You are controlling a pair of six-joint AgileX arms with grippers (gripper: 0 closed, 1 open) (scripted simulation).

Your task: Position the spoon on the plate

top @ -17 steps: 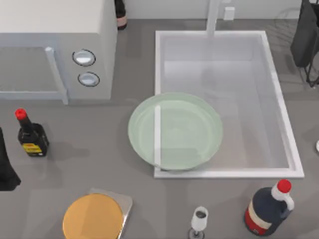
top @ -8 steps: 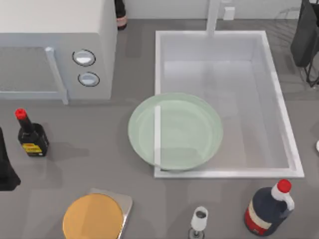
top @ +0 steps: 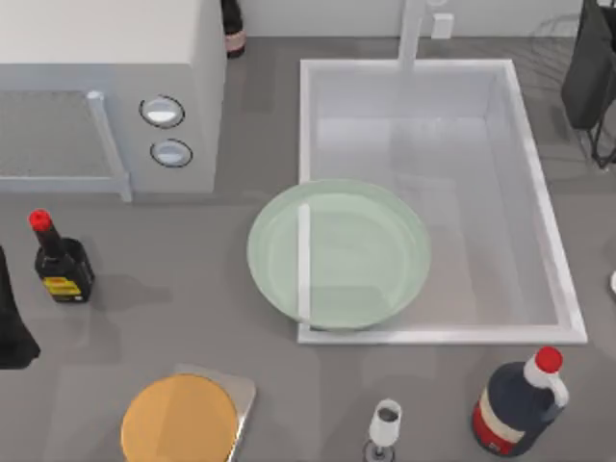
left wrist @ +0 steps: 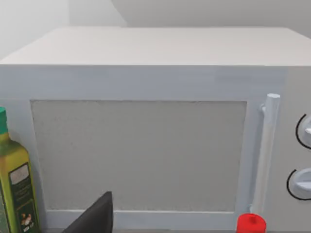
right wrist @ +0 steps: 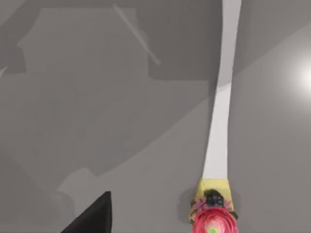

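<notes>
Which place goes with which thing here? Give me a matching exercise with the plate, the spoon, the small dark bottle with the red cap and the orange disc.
Things:
1. plate
2. spoon
3. small dark bottle
4. orange disc

Places:
A. top view's left, in front of the microwave
B. lying on grey surface, ornament at handle's end
C. overlapping the sink's near left corner
D. near edge, on a grey square base

Pairs: 1-C, 2-B, 3-A, 4-D

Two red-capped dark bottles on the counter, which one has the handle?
The big red-capped bottle at the top view's lower right, below the sink: handle and white neck. The small red-capped bottle at the left, below the microwave, has none.
</notes>
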